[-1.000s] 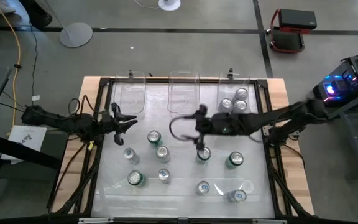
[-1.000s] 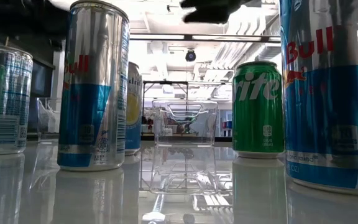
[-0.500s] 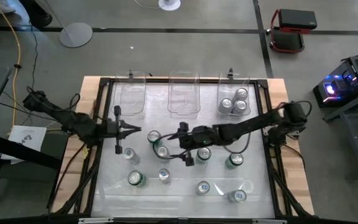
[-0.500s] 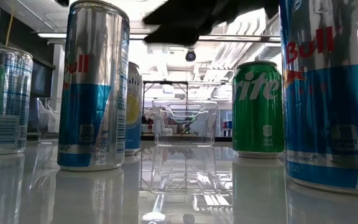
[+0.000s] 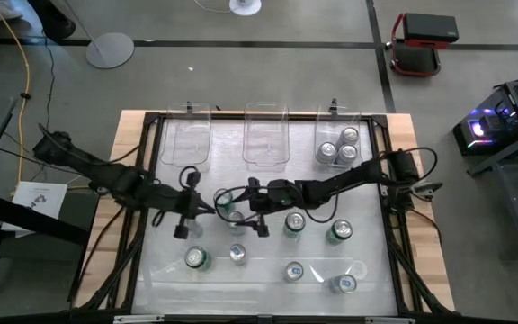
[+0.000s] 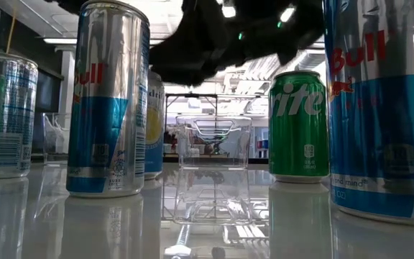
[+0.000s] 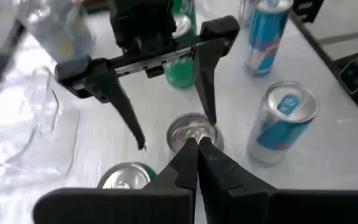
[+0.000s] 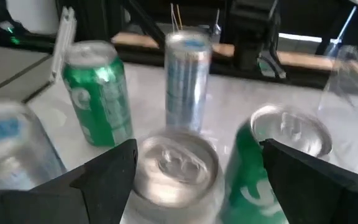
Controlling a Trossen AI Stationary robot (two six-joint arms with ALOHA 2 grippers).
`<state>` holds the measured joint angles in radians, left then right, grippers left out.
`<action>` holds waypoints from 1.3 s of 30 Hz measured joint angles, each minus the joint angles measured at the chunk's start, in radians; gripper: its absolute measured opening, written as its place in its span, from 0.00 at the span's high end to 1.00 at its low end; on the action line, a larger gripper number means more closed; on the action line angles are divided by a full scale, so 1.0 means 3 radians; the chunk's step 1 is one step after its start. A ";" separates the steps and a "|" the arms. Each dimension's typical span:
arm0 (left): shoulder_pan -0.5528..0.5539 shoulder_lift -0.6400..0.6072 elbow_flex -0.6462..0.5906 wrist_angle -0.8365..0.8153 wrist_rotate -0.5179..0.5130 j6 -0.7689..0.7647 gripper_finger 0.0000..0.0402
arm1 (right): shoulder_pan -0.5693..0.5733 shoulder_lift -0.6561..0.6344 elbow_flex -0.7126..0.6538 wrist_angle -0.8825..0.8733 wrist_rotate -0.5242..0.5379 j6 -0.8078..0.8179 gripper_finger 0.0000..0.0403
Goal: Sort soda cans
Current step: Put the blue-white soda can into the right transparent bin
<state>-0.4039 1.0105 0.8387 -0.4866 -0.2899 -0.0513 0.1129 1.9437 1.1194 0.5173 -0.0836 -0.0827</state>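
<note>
Several soda cans stand upright on the white table (image 5: 151, 270). My right gripper (image 8: 199, 146) is open and reaches in from the right. Its fingers stand either side of a plain silver can (image 8: 176, 165), which also shows in the high view (image 5: 235, 220) and the left wrist view (image 7: 191, 132). A green can (image 8: 278, 155) stands next to that can on its far side, by one finger. My left gripper (image 7: 197, 146) is shut. It points at the same silver can from the left (image 5: 212, 209). I see no touch by either gripper. Three cans (image 5: 340, 148) sit in the right bin.
Three clear bins line the far edge: left (image 5: 190, 139), middle (image 5: 265, 139) and right (image 5: 360, 121). More cans stand nearer: green ones (image 5: 193, 259) (image 5: 338, 232) and silver-blue ones (image 5: 237, 254) (image 5: 294, 270) (image 5: 344, 283). In the low view, tall cans (image 6: 110, 101) (image 6: 298, 126) stand below the arms.
My right gripper has moved toward the table's left and a little toward its near edge, from just in front of the middle bin to the pair of cans at centre-left. My left gripper has moved toward the right, to the same cans. No can has moved.
</note>
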 joint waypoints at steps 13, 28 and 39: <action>0.0279 0.0210 0.0003 0.0125 0.0162 0.0004 1.00 | -0.0029 0.0075 0.0003 0.0080 -0.0280 -0.0003 0.18; 0.0284 0.0209 0.0003 0.0178 0.0141 0.0003 1.00 | -0.0098 0.0240 0.0003 0.0076 -0.0537 -0.0075 0.18; 0.0285 0.0209 0.0003 0.0272 0.0138 -0.0053 1.00 | -0.0160 0.0243 0.0003 0.0098 -0.0771 -0.0162 0.20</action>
<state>-0.3183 1.0733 0.8394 -0.4049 -0.2485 -0.0673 0.0650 2.0167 1.1202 0.5467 -0.3149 -0.1313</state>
